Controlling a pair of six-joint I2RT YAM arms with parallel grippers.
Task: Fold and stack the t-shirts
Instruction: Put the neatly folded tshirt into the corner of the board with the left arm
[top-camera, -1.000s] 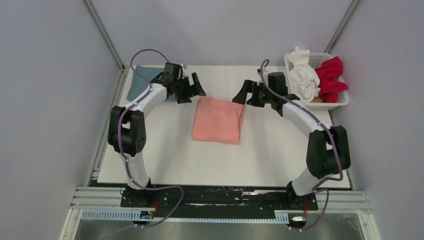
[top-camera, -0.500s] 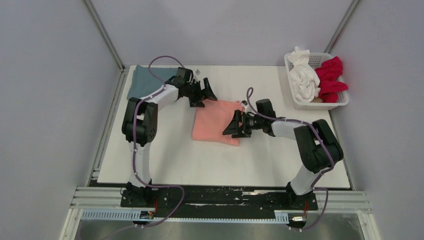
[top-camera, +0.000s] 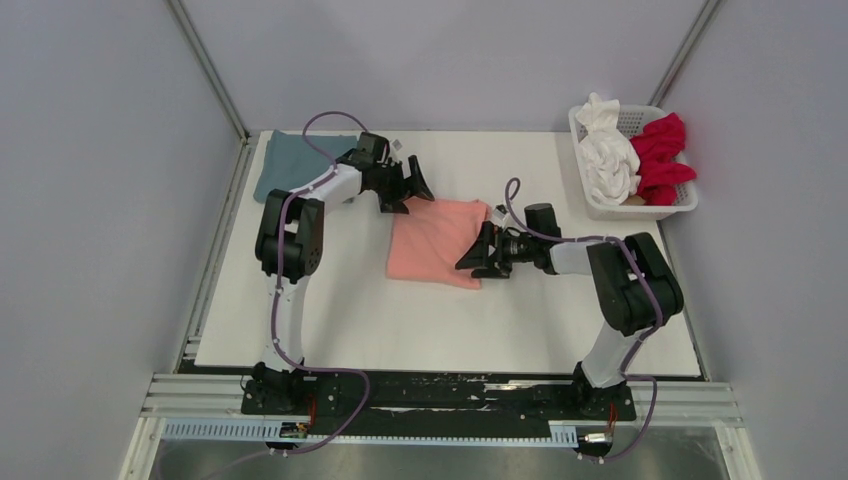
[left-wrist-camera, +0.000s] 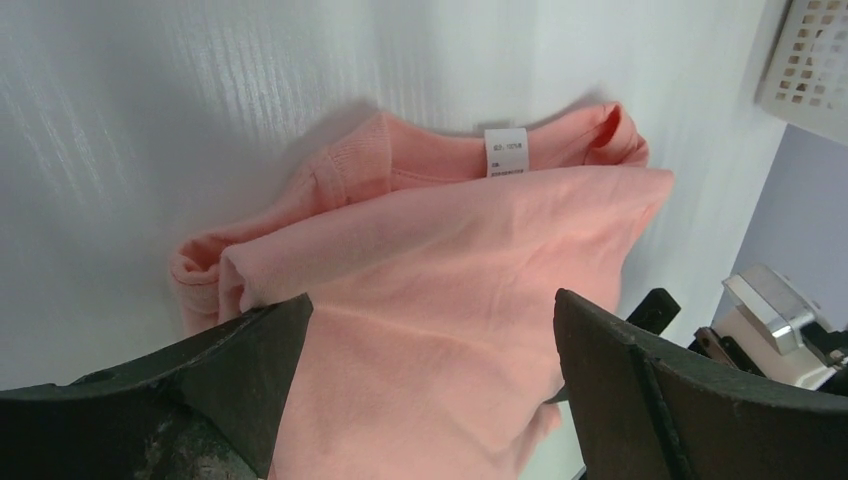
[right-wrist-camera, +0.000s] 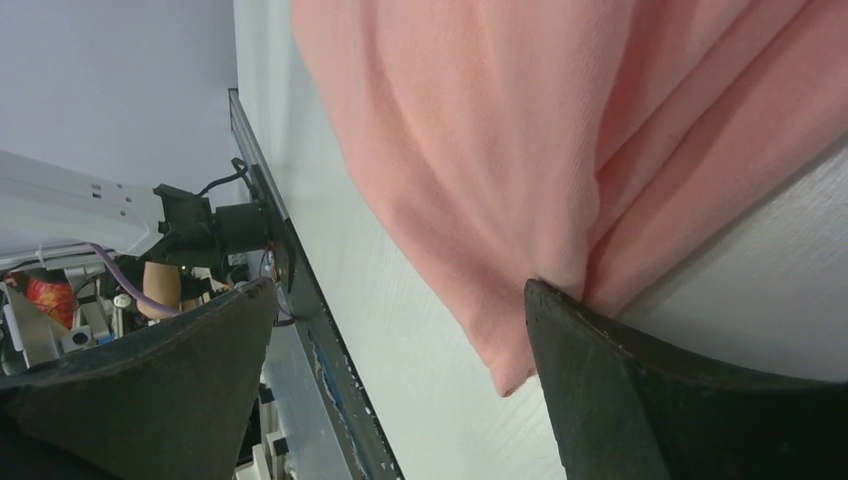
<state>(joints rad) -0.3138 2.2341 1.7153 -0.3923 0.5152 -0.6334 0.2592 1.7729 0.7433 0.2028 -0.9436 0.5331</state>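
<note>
The salmon-pink t-shirt (top-camera: 435, 240) lies folded in the middle of the table. My left gripper (top-camera: 410, 186) is open at the shirt's far left corner. In the left wrist view (left-wrist-camera: 430, 380) its jaws straddle the pink shirt (left-wrist-camera: 450, 260), whose neck label (left-wrist-camera: 505, 152) shows. My right gripper (top-camera: 476, 257) is open, low at the shirt's right near edge. In the right wrist view (right-wrist-camera: 400, 370) one finger (right-wrist-camera: 640, 390) touches the edge of the pink cloth (right-wrist-camera: 480, 130). The blue-grey t-shirt (top-camera: 290, 160) lies flat at the far left corner. The white t-shirt (top-camera: 605, 150) and the red t-shirt (top-camera: 662, 155) sit in the basket.
The white lattice basket (top-camera: 680, 205) stands at the far right corner of the table; its corner shows in the left wrist view (left-wrist-camera: 810, 60). Grey walls with metal posts close in the far side. The white table (top-camera: 400, 330) ends at a black rail by the arm bases.
My right gripper came down from the far side to the pink shirt's right near edge, then slid slightly right. My left gripper moved right to the shirt's far left corner, uncovering more of the blue-grey shirt.
</note>
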